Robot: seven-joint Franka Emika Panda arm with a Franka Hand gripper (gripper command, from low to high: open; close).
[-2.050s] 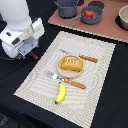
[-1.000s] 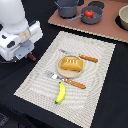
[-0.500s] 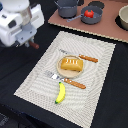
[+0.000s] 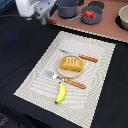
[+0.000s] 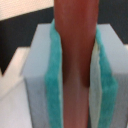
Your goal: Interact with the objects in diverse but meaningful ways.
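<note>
Between the jaws, pressed by both teal pads (image 5: 54,75): brown sausage (image 5: 75,60), gripper (image 4: 44,19) shut around it. Well below and away: tan plate (image 4: 60,72) bearing bread loaf (image 4: 71,65), banana (image 4: 60,93) beside. Farther off, tomato (image 4: 88,14) inside dark pan (image 4: 91,18).

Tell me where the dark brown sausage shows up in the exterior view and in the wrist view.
Exterior view: the sausage shows at the gripper's fingertips, at the picture's upper left, beyond the placemat.
Wrist view: the sausage runs through the middle of the picture, clamped between the teal pads.
Shared landmark: the gripper.
</note>
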